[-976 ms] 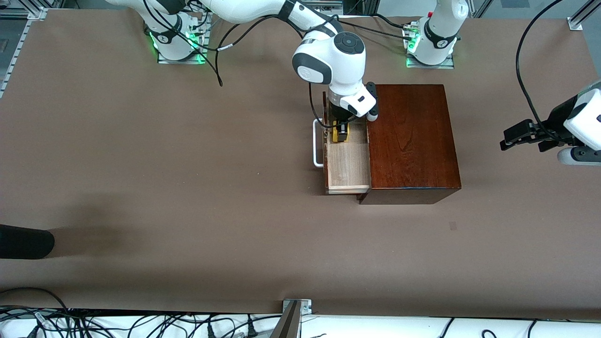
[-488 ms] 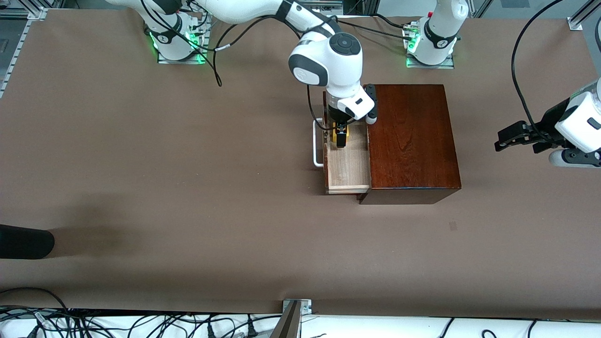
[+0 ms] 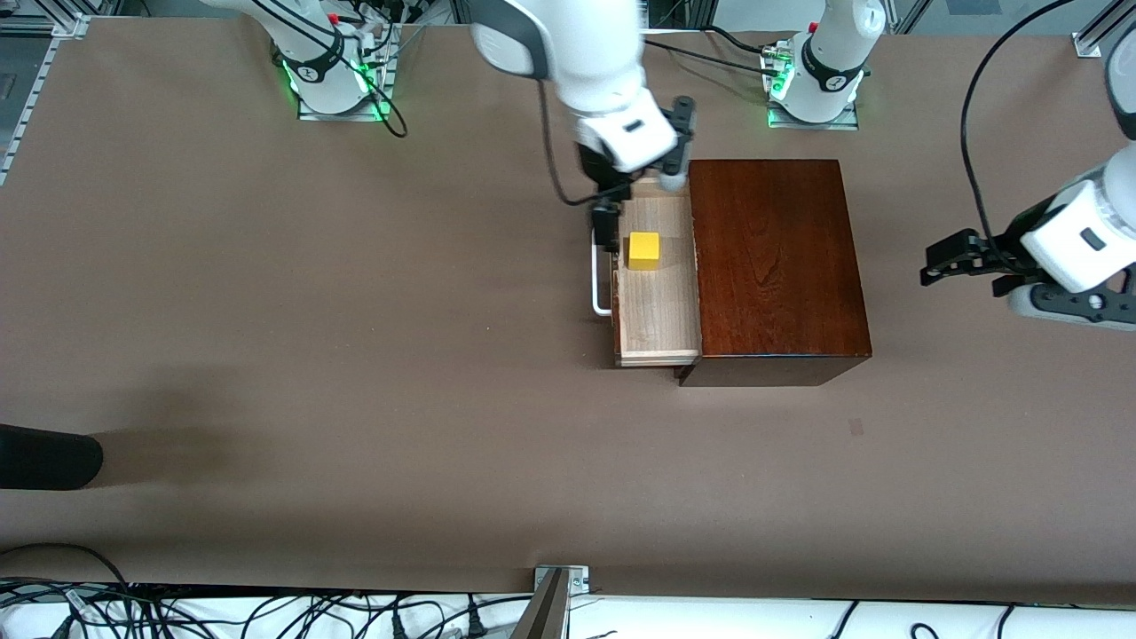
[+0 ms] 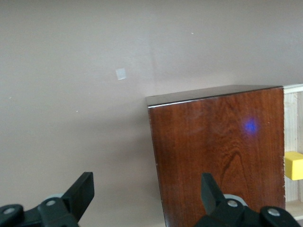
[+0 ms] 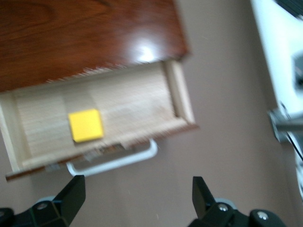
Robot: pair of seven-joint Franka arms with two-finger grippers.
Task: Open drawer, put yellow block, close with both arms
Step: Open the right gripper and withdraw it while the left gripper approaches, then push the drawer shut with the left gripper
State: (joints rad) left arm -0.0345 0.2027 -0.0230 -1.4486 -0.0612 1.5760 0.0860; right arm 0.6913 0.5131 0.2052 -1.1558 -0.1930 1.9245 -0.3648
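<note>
The drawer [image 3: 657, 306] stands pulled out of the dark wooden box [image 3: 777, 266], its white handle [image 3: 599, 288] toward the right arm's end of the table. The yellow block [image 3: 644, 250] lies free on the drawer's pale floor, also seen in the right wrist view [image 5: 85, 125]. My right gripper [image 3: 607, 213] hangs open and empty above the handle [image 5: 118, 161], clear of the block. My left gripper [image 3: 932, 266] is open and empty in the air off the box's closed end, pointing down. A sliver of the block [image 4: 294, 165] shows past it.
A black rounded object [image 3: 44, 457] juts in at the table's edge at the right arm's end. Cables and a metal bracket [image 3: 559, 581] run along the edge nearest the front camera. A small pale mark [image 3: 855, 427] lies on the brown table.
My right gripper opened, left the yellow block in the drawer and rose away from it. My left gripper has drifted closer to the box.
</note>
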